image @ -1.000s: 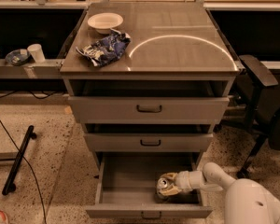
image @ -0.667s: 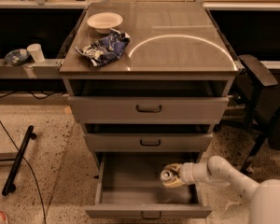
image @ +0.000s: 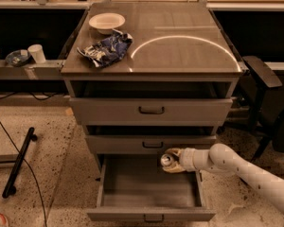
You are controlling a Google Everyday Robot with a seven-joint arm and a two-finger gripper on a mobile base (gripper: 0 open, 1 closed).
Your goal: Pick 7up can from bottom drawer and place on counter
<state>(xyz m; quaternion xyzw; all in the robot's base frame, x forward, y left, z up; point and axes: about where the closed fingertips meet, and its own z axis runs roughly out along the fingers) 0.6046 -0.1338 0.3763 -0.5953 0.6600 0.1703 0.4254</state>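
Observation:
The 7up can (image: 166,160), small and silvery with its pull-tab top showing, is held in my gripper (image: 172,161). The gripper is shut on the can and holds it above the back right part of the open bottom drawer (image: 149,188), just in front of the middle drawer's face. My white arm (image: 236,167) reaches in from the lower right. The counter (image: 180,37) is the glossy grey-brown cabinet top, well above the gripper.
On the counter's left side lie a white bowl (image: 107,21) and a crumpled blue chip bag (image: 104,48). The two upper drawers (image: 151,110) are shut. A white cup (image: 37,53) stands on the left side shelf. A black chair (image: 262,79) stands to the right.
The gripper has lifted the can up out of the bottom drawer, from the drawer floor to the height of the middle drawer's lower edge.

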